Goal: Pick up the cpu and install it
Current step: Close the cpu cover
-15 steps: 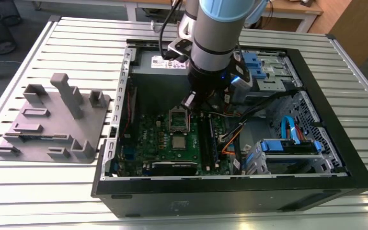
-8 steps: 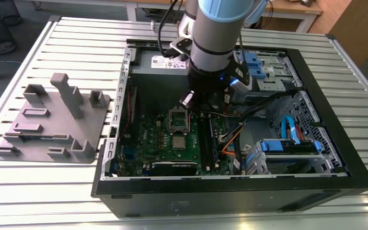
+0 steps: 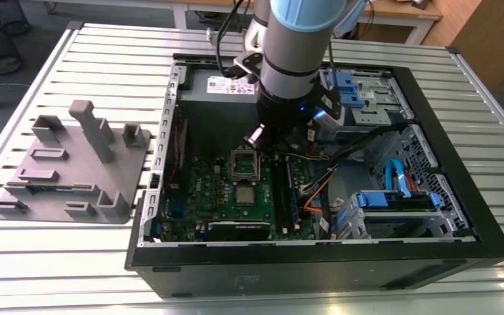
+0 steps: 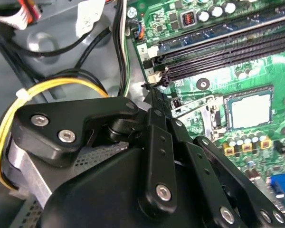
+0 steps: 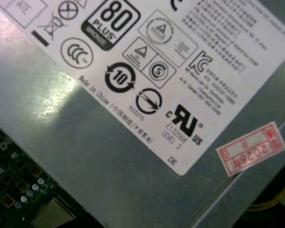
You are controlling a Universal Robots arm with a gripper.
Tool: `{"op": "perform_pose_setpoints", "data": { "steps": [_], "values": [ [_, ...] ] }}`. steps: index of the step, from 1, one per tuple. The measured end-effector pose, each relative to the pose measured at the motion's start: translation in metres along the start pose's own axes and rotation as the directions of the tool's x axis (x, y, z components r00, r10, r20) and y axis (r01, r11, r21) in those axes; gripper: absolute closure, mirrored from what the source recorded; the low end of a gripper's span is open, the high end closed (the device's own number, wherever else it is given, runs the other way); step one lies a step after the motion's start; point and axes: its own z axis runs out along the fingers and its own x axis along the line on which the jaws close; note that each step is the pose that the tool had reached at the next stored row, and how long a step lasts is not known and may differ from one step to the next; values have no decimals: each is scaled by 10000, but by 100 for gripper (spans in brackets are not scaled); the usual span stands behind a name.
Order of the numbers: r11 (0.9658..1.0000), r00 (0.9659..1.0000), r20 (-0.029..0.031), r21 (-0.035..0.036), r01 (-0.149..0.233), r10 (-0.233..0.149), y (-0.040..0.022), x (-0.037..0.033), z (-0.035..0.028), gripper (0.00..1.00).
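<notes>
The cpu [image 3: 246,193] is a small silvery square lying flat in its dark seat on the green motherboard [image 3: 226,197], just in front of the raised socket frame [image 3: 245,163]. In the second wrist view the cpu [image 4: 249,109] lies past the black gripper [image 4: 152,92], beyond its metal lever frame [image 4: 199,107]. The gripper's fingers [image 4: 156,142] meet at a thin tip with nothing seen between them. In the exterior view the gripper [image 3: 274,147] hangs inside the case, above the board's far part and a little behind the cpu, not touching it.
The open black computer case [image 3: 322,256] holds a grey power supply [image 5: 109,156], blue drive bays [image 3: 396,200], memory slots [image 4: 228,52] and loose yellow and black cables [image 4: 52,88]. A grey plastic tray with upright posts [image 3: 68,170] lies on the slatted table at the exterior view's left.
</notes>
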Motion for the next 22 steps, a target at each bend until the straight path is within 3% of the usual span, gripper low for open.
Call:
{"op": "perform_pose_setpoints", "data": {
  "steps": [4, 22],
  "values": [
    [9998, 9998, 18, 2, -205, 205, 16, 0, 11, 89],
    [9997, 9997, 21, 4, -230, 230, 29, 9, 63, 89]
  ]
}}
